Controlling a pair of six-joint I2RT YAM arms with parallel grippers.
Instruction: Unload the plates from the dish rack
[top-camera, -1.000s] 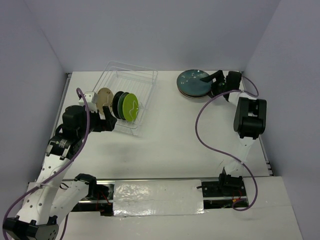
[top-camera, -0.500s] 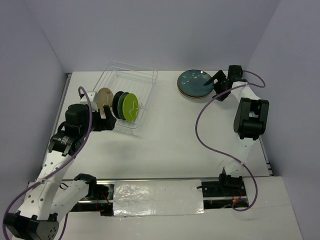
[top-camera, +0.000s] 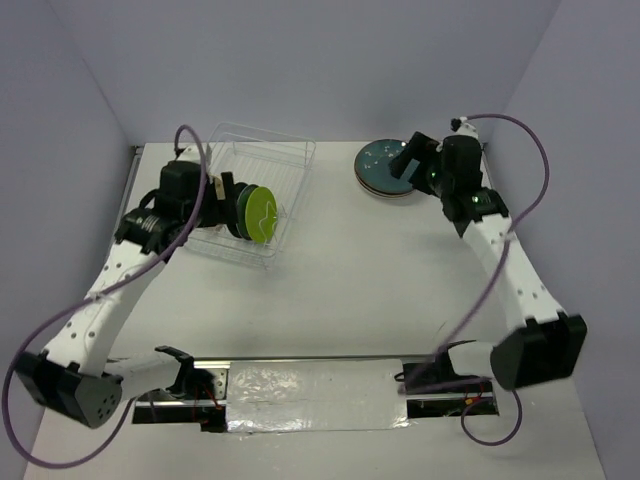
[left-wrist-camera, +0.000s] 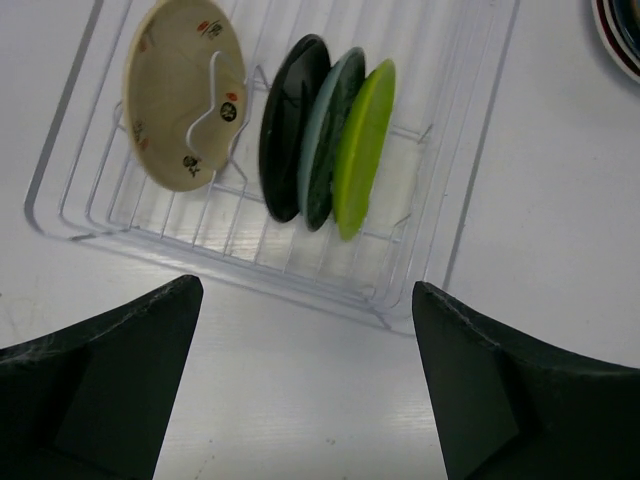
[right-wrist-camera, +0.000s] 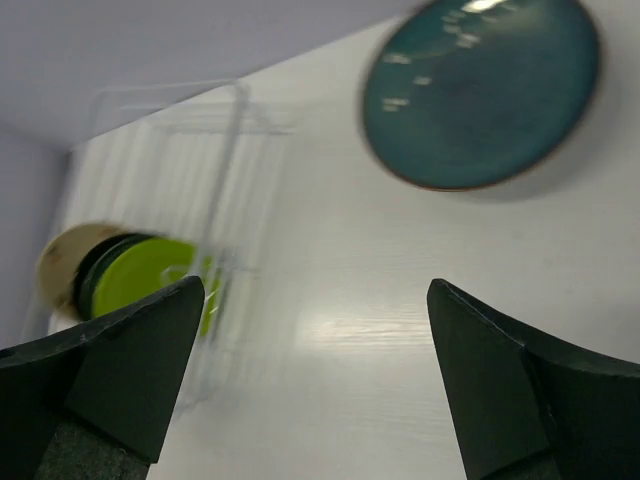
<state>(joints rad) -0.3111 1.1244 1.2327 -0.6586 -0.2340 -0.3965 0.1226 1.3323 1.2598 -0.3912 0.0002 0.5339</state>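
Here the left gripper (left-wrist-camera: 310, 400) is spread wide and holds nothing; between its fingers (left-wrist-camera: 100, 380) only bare table (top-camera: 350, 290) shows. Just ahead of it lies the dish rack (left-wrist-camera: 482, 160), its near rail a little beyond the fingertips. Four plates stand on edge in the rack. Ahead and to the left of the gripper is a tan plate (left-wrist-camera: 185, 95), propped against a wire tine. Straight ahead, packed close together, are a black plate (left-wrist-camera: 290, 130), a grey-green plate (left-wrist-camera: 325, 140) and a lime green plate (left-wrist-camera: 362, 145).

The right gripper (right-wrist-camera: 315, 380) is also spread wide and empty. Ahead of it and to its right, a dark teal plate (right-wrist-camera: 480, 90) lies flat on the table, on top of a small stack whose lower rims show in the top view. In that view the gripper (top-camera: 405, 160) overlaps the stack's edge; but it is held well above and does not touch. Far ahead and to its left the rack appears blurred, with the lime green plate facing the gripper.
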